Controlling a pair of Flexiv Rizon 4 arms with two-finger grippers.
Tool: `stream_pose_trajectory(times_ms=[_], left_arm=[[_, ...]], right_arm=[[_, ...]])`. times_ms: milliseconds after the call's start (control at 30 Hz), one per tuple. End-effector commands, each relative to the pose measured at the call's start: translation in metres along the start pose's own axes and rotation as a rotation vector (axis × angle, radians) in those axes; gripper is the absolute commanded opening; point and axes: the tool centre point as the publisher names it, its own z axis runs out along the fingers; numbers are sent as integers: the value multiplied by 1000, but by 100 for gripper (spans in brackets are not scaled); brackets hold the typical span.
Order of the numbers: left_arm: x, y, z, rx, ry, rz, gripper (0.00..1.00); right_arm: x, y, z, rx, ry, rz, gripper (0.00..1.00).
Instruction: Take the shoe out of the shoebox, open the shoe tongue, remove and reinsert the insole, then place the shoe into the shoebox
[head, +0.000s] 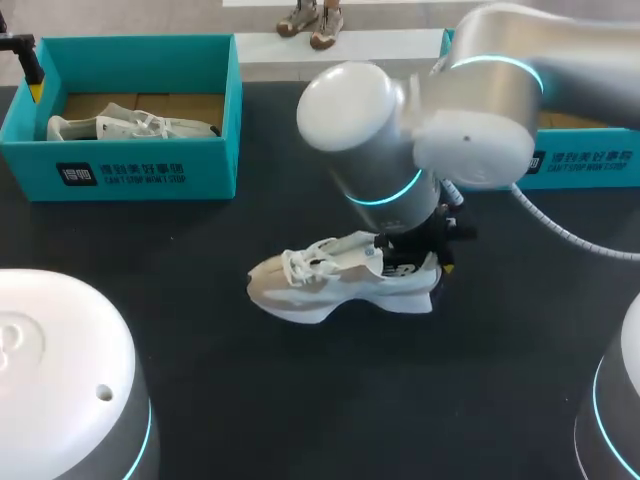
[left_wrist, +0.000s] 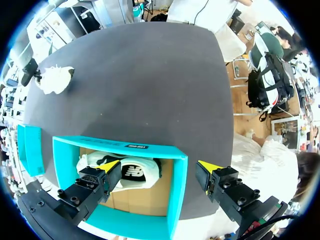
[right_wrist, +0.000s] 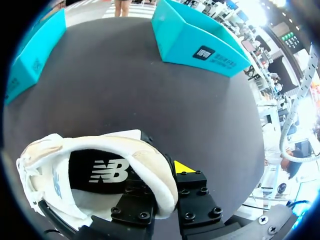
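A white and beige shoe is held just above the black table's middle, toe to the left. My right gripper is at its heel. In the right wrist view this gripper is shut on the shoe's heel collar, one finger inside and one outside. The black insole shows inside the shoe. My left gripper hangs open above the teal shoebox, far from the shoe above the table. In the head view it sits at the box's left end.
The teal shoebox at the back left holds a second white shoe, which also shows under the left gripper. Another teal box stands at the back right behind my right arm. My arm bases fill the front corners.
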Motion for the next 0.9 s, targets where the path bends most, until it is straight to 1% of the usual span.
stream_pose_trajectory(times_ms=[33,267,300,333,367,400,433,467,500,533,567,600,800,900], left_arm=[[0,-1,0,-2,2,0,100],[0,-1,0,-2,2,0,100],[0,-1,0,-2,2,0,100],[0,-1,0,-2,2,0,100],[0,-1,0,-2,2,0,100],[0,-1,0,-2,2,0,100],[0,-1,0,-2,2,0,100],[0,-1,0,-2,2,0,100],[0,-1,0,-2,2,0,100],[0,-1,0,-2,2,0,100],[0,-1,0,-2,2,0,100],[0,-1,0,-2,2,0,100],[0,-1,0,-2,2,0,100],[0,-1,0,-2,2,0,100]], right_arm=[[18,-8,14,-2,-11,10,0],[25,-12,26,13,-11,21,0],[25,-12,27,14,-7,24,0],[25,-12,27,12,-8,28,3],[24,-12,26,11,-8,30,11],[24,-11,26,11,-8,29,26],[23,-10,24,9,-7,30,47],[22,-9,23,7,-7,31,53],[21,-9,22,6,-6,31,65],[20,-8,19,0,-2,34,87],[19,-8,17,-1,-1,35,96],[18,-8,15,-3,1,36,100],[14,-9,3,-22,14,36,100],[11,-8,-10,-42,34,31,100]])
